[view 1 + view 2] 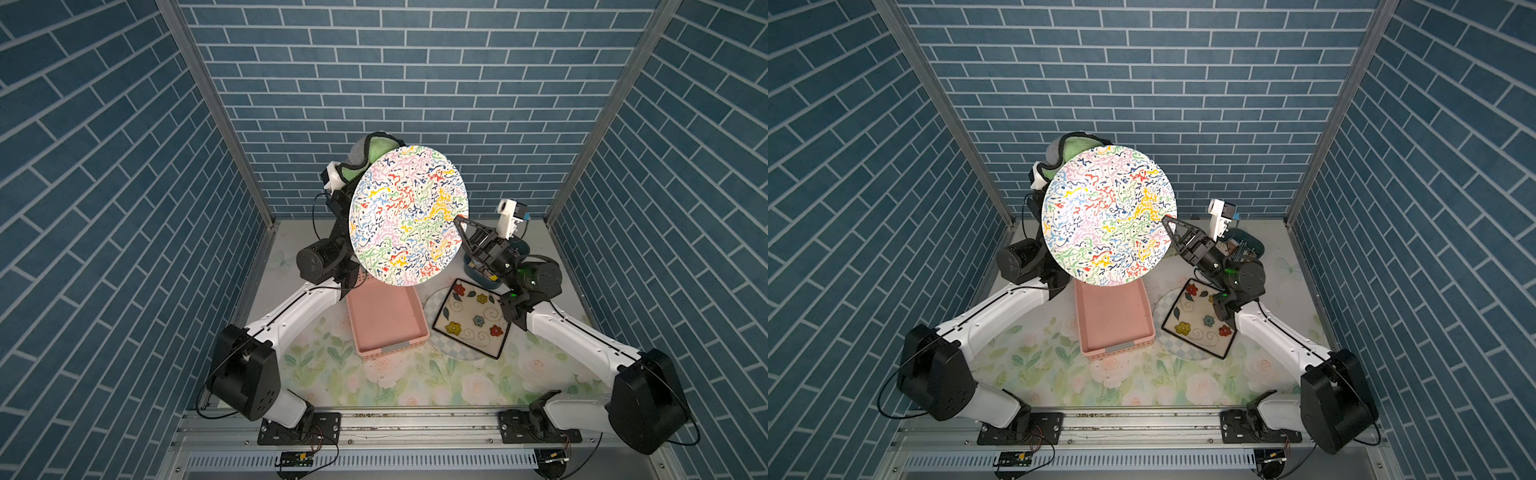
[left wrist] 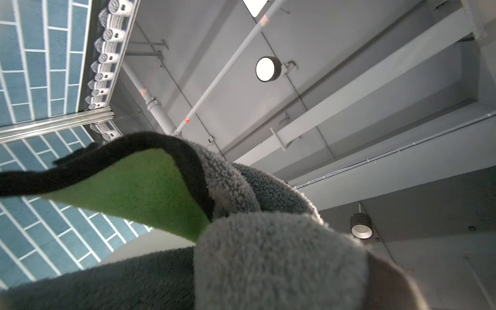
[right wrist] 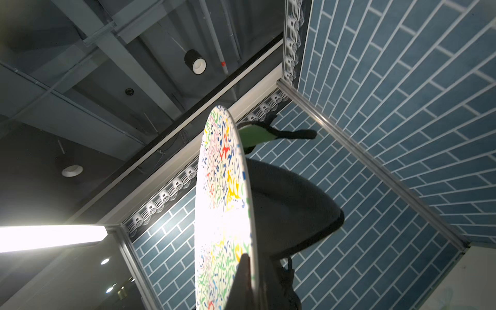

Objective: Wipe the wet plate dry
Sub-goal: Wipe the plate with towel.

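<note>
High above the tabletop (image 1: 415,386), the plate (image 1: 409,216) is clamped at its rim by the right gripper (image 1: 458,219); the cloth (image 1: 376,149), pinched in the hidden left gripper, should be swept firmly across its back.

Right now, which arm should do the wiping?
Probably the left arm: it holds the cloth behind the plate. The right tool is clamped on the plate's rim, holding it up.

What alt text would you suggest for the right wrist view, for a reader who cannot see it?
A round plate with multicoloured squiggles, seen nearly edge-on, is gripped at its rim by the right claw. A green, black-edged cloth peeks out behind it, with blue tiled walls and a ceiling beyond.
</note>
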Action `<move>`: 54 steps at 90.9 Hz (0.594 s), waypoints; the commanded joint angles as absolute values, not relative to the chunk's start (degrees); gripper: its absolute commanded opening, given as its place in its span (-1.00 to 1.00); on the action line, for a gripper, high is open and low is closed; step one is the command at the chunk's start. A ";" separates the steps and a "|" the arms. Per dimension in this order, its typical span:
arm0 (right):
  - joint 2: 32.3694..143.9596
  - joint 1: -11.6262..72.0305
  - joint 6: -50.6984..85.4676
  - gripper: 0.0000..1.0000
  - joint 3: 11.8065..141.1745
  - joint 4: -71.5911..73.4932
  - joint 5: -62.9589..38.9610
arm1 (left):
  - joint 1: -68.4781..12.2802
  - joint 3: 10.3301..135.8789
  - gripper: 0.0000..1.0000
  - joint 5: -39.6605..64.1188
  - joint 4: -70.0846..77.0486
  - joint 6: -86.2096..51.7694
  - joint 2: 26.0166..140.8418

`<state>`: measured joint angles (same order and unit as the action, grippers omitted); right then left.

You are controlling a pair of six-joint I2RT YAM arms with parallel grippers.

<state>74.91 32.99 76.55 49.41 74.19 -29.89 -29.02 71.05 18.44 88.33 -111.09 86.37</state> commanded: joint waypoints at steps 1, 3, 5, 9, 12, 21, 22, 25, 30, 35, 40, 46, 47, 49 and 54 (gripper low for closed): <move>76.55 35.08 70.66 -1.00 51.12 72.35 -27.60 | -31.07 73.14 -1.00 21.22 92.68 -111.22 86.13; 77.32 35.33 70.84 -1.00 52.02 72.49 -27.58 | -31.39 72.82 -1.00 21.67 91.86 -110.66 86.18; 78.24 35.51 71.19 -1.00 52.82 72.79 -27.59 | -31.67 72.26 -1.00 21.92 91.23 -110.13 86.01; 80.15 35.57 72.10 -1.00 54.82 73.57 -27.60 | -32.65 70.84 -1.00 22.29 90.18 -108.65 85.78; 81.36 35.57 72.85 -1.00 56.46 74.07 -27.34 | -33.61 69.93 -1.00 22.90 88.96 -107.26 85.32; 85.81 34.88 74.01 -1.00 62.48 73.23 -26.29 | -37.69 67.70 -1.00 24.79 84.15 -101.46 83.87; 86.19 34.67 74.18 -1.00 63.27 73.00 -26.24 | -38.18 67.42 -1.00 25.01 83.51 -100.61 83.68; 87.23 34.01 74.44 -1.00 65.28 72.64 -25.92 | -39.50 66.36 -1.00 25.51 82.14 -98.60 83.05; 88.56 32.44 75.36 -1.00 67.79 72.29 -24.94 | -41.16 64.17 -1.00 25.79 79.81 -95.64 81.39; 88.91 30.28 76.52 -1.00 69.13 71.88 -23.76 | -41.80 60.47 -1.00 25.53 78.56 -93.73 79.02; 88.22 27.97 77.59 -1.00 69.09 71.19 -22.44 | -41.61 55.78 -1.00 24.86 76.79 -91.65 76.08; 86.52 24.34 78.76 -1.00 67.67 70.78 -21.13 | -40.98 51.23 -1.00 23.73 71.92 -87.75 71.80; 86.11 23.82 78.84 -1.00 67.41 70.55 -20.98 | -40.88 50.62 -1.00 23.56 70.50 -86.77 70.92; 84.87 22.83 79.04 -1.00 66.40 70.22 -20.54 | -40.56 49.70 -1.00 23.25 68.49 -84.97 69.74; 81.98 20.25 78.99 -1.00 63.95 68.24 -19.42 | -39.64 47.73 -1.00 21.97 59.80 -79.83 65.63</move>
<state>85.91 25.93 80.86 67.11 73.89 -28.73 -39.53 49.80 18.46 68.99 -91.72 74.41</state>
